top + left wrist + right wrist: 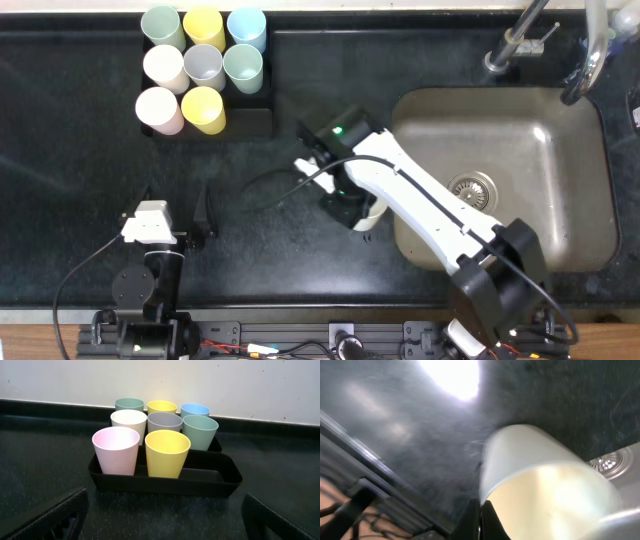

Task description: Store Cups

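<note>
cream cup (540, 485): held over the tabletop (80, 160) just beside the sink (560, 110), its wall pinched between the narrow fingers of the right gripper (482, 521). risk: the hold is at one wall only, so the cup may pivot or slip in the carry and drop to the tabletop or into the sink. tray (220, 477): eight cups (167, 452) upright, one corner slot free; a low approach would likely clip its neighbours. left gripper (165, 532): fingers wide, empty, facing the tray, near it.
</note>
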{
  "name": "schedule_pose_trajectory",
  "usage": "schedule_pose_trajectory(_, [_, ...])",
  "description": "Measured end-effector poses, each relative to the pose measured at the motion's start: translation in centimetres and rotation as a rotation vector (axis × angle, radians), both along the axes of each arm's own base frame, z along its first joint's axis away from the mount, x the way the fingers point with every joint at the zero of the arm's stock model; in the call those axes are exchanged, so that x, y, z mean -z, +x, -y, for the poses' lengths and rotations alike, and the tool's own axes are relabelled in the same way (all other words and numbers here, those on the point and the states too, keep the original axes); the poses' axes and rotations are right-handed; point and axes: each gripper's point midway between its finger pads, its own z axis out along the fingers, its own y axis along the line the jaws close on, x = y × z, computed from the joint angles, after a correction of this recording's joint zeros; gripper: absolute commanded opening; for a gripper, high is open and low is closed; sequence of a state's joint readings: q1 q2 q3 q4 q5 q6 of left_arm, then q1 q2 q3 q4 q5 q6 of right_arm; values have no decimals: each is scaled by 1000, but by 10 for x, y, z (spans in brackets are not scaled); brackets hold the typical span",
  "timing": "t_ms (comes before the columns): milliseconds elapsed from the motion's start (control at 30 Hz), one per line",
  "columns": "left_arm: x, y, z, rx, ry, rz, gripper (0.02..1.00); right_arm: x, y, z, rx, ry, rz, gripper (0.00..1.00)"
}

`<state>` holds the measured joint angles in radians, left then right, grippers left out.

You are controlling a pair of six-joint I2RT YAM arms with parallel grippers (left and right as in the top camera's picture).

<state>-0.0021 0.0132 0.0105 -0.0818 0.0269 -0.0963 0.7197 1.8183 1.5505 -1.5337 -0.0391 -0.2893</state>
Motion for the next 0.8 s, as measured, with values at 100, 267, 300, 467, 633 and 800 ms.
schedule_pose_trajectory(100, [0, 0, 0, 0, 0, 0, 1000, -42, 17, -32, -39, 93, 106, 42])
schedule_pose_trajectory(267, [0, 0, 0, 0, 0, 0, 1000, -130, 52, -72, -63, 292, 365, 45])
schedule_pose_trajectory(300, [0, 0, 0, 0, 0, 0, 1000, -147, 58, -76, -62, 326, 413, 42])
schedule_pose_trajectory(467, [0, 0, 0, 0, 0, 0, 1000, -191, 88, -93, -64, 386, 584, 40])
schedule_pose_trajectory(633, [0, 0, 0, 0, 0, 0, 1000, -165, 119, -121, -164, 274, 650, 40])
schedule_pose_trajectory(800, [0, 0, 0, 0, 0, 0, 1000, -120, 139, -151, -299, 156, 682, 42])
